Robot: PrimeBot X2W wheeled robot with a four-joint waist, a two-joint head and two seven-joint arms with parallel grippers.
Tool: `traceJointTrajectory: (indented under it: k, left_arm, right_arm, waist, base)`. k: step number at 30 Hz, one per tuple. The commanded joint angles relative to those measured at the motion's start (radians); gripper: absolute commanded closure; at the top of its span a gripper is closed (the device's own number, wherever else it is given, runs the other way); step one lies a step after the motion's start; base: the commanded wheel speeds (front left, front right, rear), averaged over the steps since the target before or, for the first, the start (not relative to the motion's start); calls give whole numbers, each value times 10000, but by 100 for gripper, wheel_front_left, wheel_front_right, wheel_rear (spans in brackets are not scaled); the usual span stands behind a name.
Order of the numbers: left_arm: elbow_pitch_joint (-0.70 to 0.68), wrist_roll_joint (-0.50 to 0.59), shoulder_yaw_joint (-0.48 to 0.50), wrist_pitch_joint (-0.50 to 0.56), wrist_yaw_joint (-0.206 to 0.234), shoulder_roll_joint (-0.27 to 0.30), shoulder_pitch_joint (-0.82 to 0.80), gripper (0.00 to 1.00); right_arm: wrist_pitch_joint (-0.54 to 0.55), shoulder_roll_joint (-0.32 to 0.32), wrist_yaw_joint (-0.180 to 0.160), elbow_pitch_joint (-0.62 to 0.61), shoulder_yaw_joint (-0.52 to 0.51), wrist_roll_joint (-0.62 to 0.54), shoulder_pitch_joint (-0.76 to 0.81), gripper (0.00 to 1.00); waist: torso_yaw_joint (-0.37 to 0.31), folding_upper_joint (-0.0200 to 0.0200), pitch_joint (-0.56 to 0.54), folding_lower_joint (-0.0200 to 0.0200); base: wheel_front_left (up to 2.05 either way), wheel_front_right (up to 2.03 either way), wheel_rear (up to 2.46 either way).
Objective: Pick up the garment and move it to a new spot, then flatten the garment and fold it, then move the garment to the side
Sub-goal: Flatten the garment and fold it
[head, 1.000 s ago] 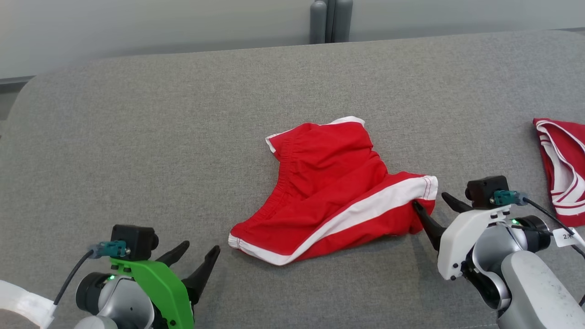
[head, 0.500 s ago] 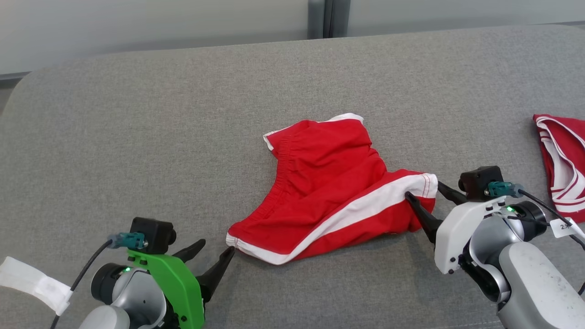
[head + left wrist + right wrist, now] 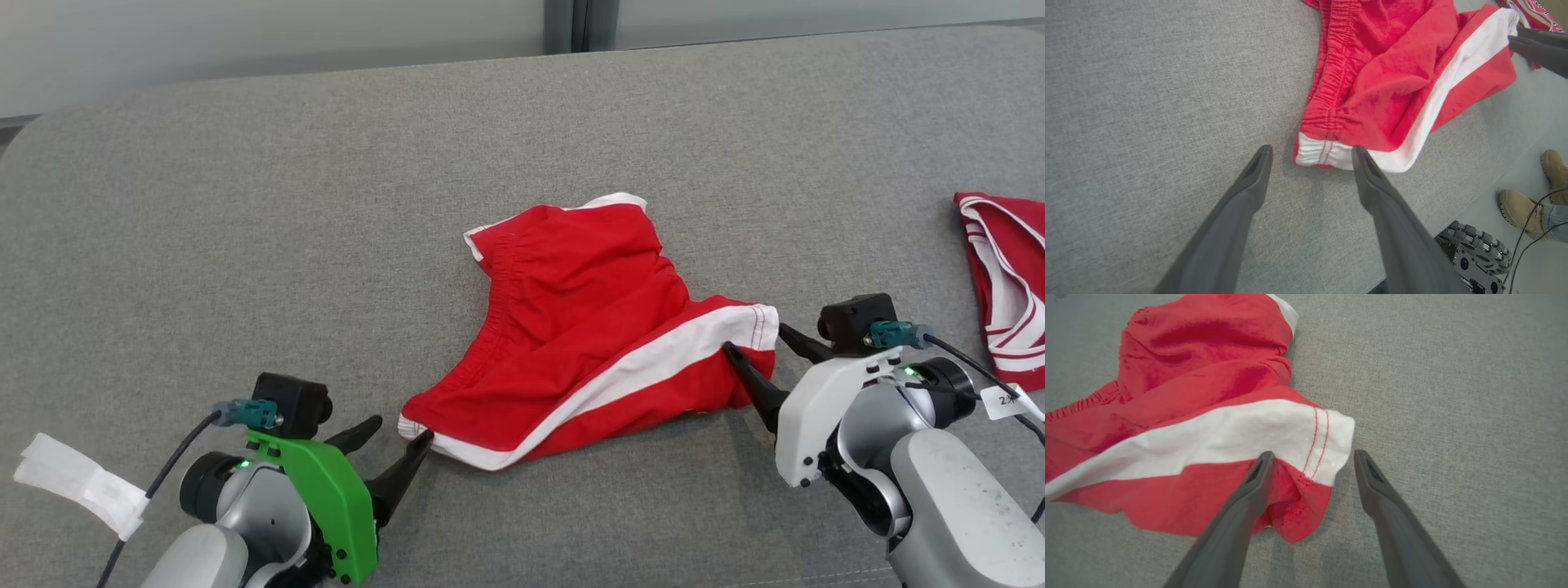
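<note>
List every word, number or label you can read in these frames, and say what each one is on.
"2", followed by a mark too blurred to read: on the white tag at the head view's right edge.
Nothing else is legible; the red shorts and the red-and-white garment show no lettering.

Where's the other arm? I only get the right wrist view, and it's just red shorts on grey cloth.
Observer: The left gripper is at the opposite end of the red shorts, with its jaws open around a white-edged corner.
Operator: Is anything else lying around?
Observer: Yes, a second red-and-white garment lies off to the robot's right, apart from the shorts.
Operator: Is anybody nearby?
Observer: The left wrist view catches a person's tan boots on the floor beside the grey surface.
</note>
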Motion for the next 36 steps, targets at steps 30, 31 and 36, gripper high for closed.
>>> traceJointTrajectory:
  k: [30,31,36]
  left_arm:
    - [-1518,-2219,-1016,-899,-28,1055,-597,100]
    - [-1936,-2351,-873,-946,-14,1146,-521,100]
    - [-4008,-3074,-101,-882,386,1562,-176,100]
  right_arm:
    - [-580,-1165,-2,-2231,-87,3075,156,100]
    - [-585,-1299,-2,-2628,-317,3196,296,100]
    - [-443,-1459,-2,-4669,-1751,3971,1062,100]
  waist:
    - [-441,0,-210,0]
    - [-467,0,-266,0]
    - [-631,0,-443,0]
  base:
    - [0,0,0]
    - [0,0,0]
    - [0,0,0]
